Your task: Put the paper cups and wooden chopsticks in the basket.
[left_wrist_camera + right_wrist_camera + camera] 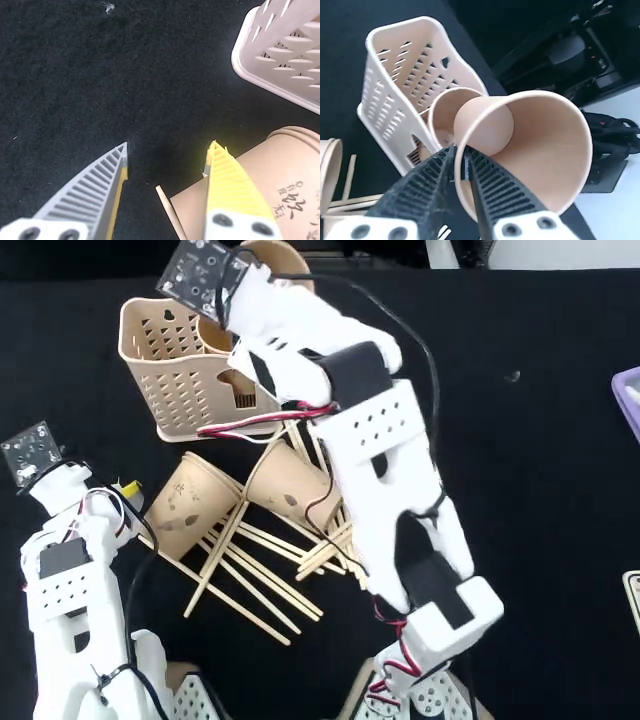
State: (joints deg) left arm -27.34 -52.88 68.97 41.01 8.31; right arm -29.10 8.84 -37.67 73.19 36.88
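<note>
A black tabletop (pixel 540 540) carries everything; a purple rim (pixel 628 400) pokes in at its 3 o'clock edge. Past the far edge, the right wrist view catches dark gear and a black bag (pixel 615 142) on a pale floor. The basket (pixel 180 390) stands at 11 o'clock with an inner cup (pixel 442 112) in it, open end up. The right jaws are pinched tight on the rim of the held cup (pixel 545 150), above the basket's 1 o'clock corner. Its long axis is tipped, base toward the basket and mouth toward the wrist camera. At 6 o'clock of the basket two more lie on their sides: the left cup (pixel 190 505), mouth toward about 1 o'clock, and the mid cup (pixel 290 485) just beside it at 3 o'clock. The chopsticks (pixel 250 585) fan out under and below them, most running 10 to 4 o'clock, a few 1 to 7. The left jaws are spread wide, low over the tabletop at the left cup's 9 o'clock side; whether they touch it I cannot tell
</note>
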